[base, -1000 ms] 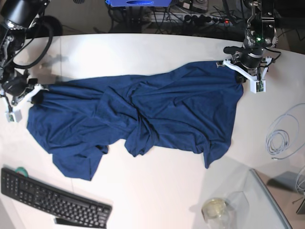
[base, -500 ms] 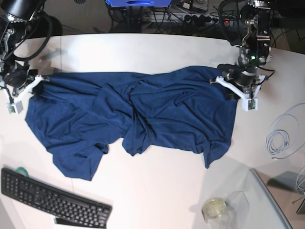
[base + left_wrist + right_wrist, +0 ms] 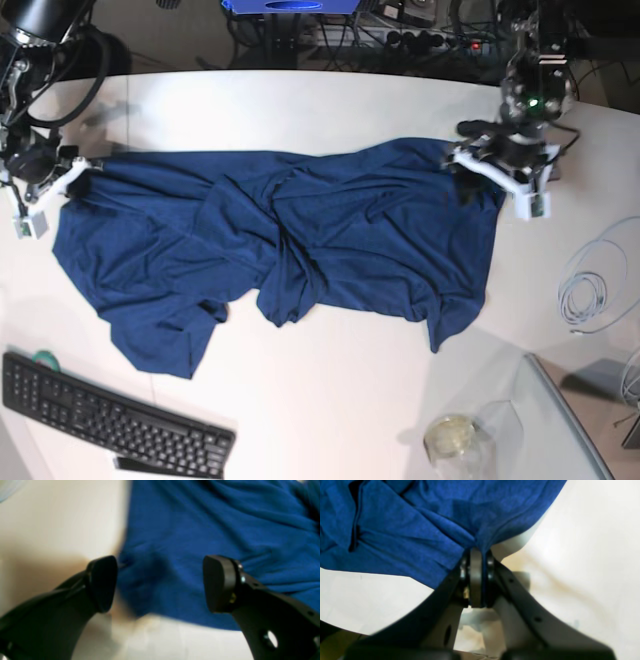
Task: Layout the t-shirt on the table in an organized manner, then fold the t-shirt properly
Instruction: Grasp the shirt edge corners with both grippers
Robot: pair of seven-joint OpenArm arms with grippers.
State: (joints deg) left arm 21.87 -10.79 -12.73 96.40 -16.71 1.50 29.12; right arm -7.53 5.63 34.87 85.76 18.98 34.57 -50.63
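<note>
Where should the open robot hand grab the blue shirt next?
Probably the corner of the t-shirt lying between the left tool's open jaws, where two edges meet on the white table. Coming straight down from above looks best, since the cloth lies flat there; the right tool already pinches the opposite end.

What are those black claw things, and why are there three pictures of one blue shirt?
It is a robot with two arms, and each arm ends in a gripper. One picture looks down from above on the whole white table. The other two come from little cameras on the robot's wrists, so they look very close. A dark blue t-shirt lies crumpled and spread out on the table. The right gripper has its jaws shut, pinching one edge of the shirt. The left gripper has its jaws open above the other end of the shirt, holding nothing. A black keyboard and a coiled white cable also lie there.
</note>
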